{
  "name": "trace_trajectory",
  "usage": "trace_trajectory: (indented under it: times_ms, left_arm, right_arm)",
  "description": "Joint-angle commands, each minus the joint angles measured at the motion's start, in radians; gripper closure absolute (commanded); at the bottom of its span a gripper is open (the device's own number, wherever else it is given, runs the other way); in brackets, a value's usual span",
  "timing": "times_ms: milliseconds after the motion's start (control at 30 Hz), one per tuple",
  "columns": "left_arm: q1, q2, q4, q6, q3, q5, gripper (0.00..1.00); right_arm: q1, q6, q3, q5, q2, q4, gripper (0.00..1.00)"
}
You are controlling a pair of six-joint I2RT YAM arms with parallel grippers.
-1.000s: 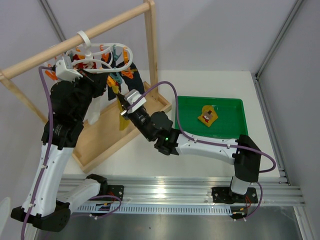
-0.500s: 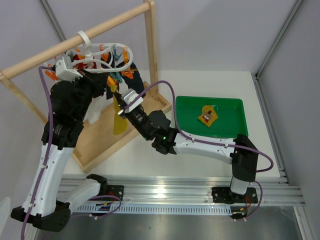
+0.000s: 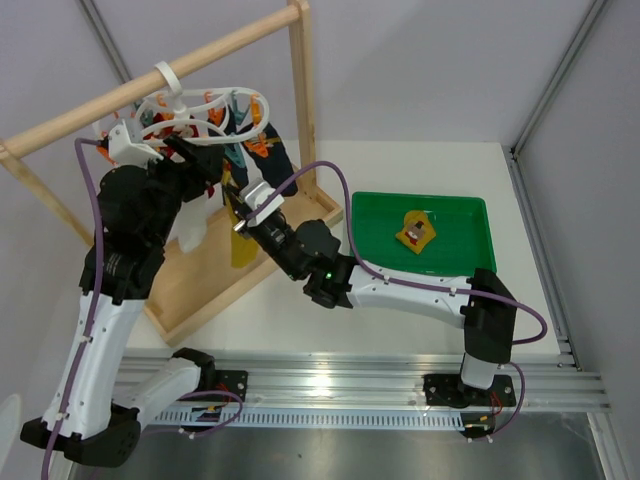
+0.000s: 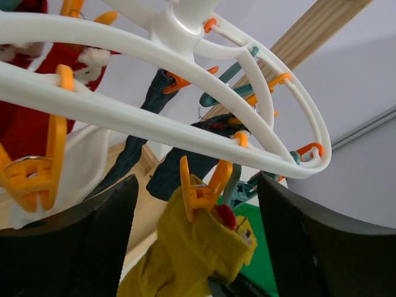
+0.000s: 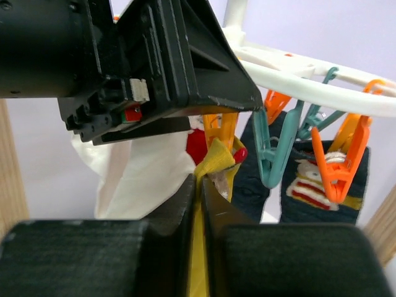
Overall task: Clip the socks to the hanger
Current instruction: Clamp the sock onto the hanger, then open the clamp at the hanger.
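Observation:
The white hanger hangs by its hook from the wooden bar. A mustard-yellow sock hangs from one of its orange pegs, which grips the sock's cuff. My left gripper is open, its fingers wide on either side of that peg and touching nothing. From below, my right gripper is shut on the same sock just under the peg. A white sock hangs clipped to the left. Another yellow sock lies in the green tray.
The tall wooden rack with its tray base stands under and behind the hanger. Dark navy socks and a red sock hang from other pegs, close around both grippers. Teal and orange pegs dangle to the right.
My left gripper has opened and let go of the orange peg, which now holds the yellow sock. The hanger has swung slightly to the right. My right arm has edged up and left.

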State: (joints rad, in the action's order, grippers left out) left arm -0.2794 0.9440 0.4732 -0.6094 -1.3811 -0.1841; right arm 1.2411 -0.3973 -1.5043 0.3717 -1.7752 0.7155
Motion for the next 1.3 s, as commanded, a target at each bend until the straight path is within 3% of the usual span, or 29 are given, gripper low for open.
trace_trajectory:
  times_ms: [0, 100, 200, 300, 467, 633, 833, 1067, 1267]
  left_arm:
    - [-0.004, -0.040, -0.002, 0.014, -0.013, -0.035, 0.19]
    - [-0.004, -0.065, 0.002, 0.036, -0.012, -0.061, 0.16]
    - [-0.004, -0.085, 0.005, 0.056, 0.001, -0.084, 0.16]
    - [-0.004, -0.102, 0.016, 0.074, 0.010, -0.106, 0.15]
    - [-0.003, -0.134, 0.031, 0.115, 0.011, -0.103, 0.14]
    - [-0.003, -0.177, 0.033, 0.161, 0.034, -0.074, 0.14]
    - [-0.003, -0.235, -0.019, 0.214, 0.120, -0.086, 0.12]
    - [-0.003, -0.274, -0.050, 0.227, 0.175, -0.090, 0.11]
    - [-0.003, -0.280, -0.061, 0.227, 0.186, -0.075, 0.11]
  right_arm:
    - [0.009, 0.005, -0.050, -0.036, -0.006, -0.014, 0.77]
    - [0.009, 0.032, -0.037, -0.065, 0.025, -0.079, 0.56]
    - [0.009, 0.061, -0.025, -0.092, 0.071, -0.179, 0.45]
    - [0.003, 0.107, -0.020, -0.109, 0.108, -0.287, 0.35]
    - [-0.075, 0.182, 0.016, -0.180, 0.200, -0.386, 0.29]
    - [-0.242, 0.325, -0.013, -0.480, 0.237, -0.505, 0.27]
    - [-0.377, 0.393, -0.098, -0.690, 0.177, -0.541, 0.30]
    - [-0.393, 0.420, -0.151, -0.804, 0.112, -0.507, 0.49]
    - [-0.387, 0.425, -0.165, -0.797, 0.074, -0.447, 0.49]
